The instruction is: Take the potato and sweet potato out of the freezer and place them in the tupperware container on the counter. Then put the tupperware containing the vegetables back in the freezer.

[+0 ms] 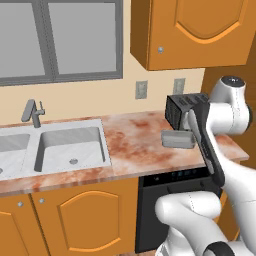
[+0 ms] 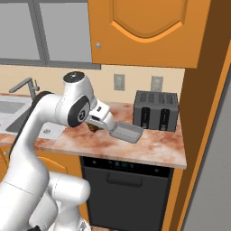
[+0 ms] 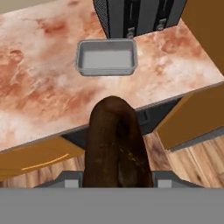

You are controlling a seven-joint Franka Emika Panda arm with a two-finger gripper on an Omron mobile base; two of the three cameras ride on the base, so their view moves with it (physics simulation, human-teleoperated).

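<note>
My gripper (image 3: 117, 175) is shut on the sweet potato (image 3: 116, 135), a dark reddish-brown lump that stands up between the two finger tips. In the hand view it hangs over the counter's front edge, short of the tupperware container (image 3: 106, 57). That grey tray sits empty on the counter (image 3: 39, 87), just in front of the toaster. From the right base view the gripper (image 2: 95, 127) with the sweet potato (image 2: 93, 128) is just left of the tupperware container (image 2: 127, 131). The tupperware container (image 1: 178, 139) also shows beside my forearm. The potato is out of view. In the right base view a grey side of the freezer (image 2: 216, 180) runs down the far right.
A dark slotted toaster (image 2: 156, 111) stands right behind the tray. The black dishwasher (image 2: 124, 189) sits under the counter here. A grey sink (image 1: 70, 147) with a faucet lies to the left. Orange wall cabinets (image 2: 144, 31) hang overhead, and a tall wooden panel (image 2: 198, 135) closes the counter's right end.
</note>
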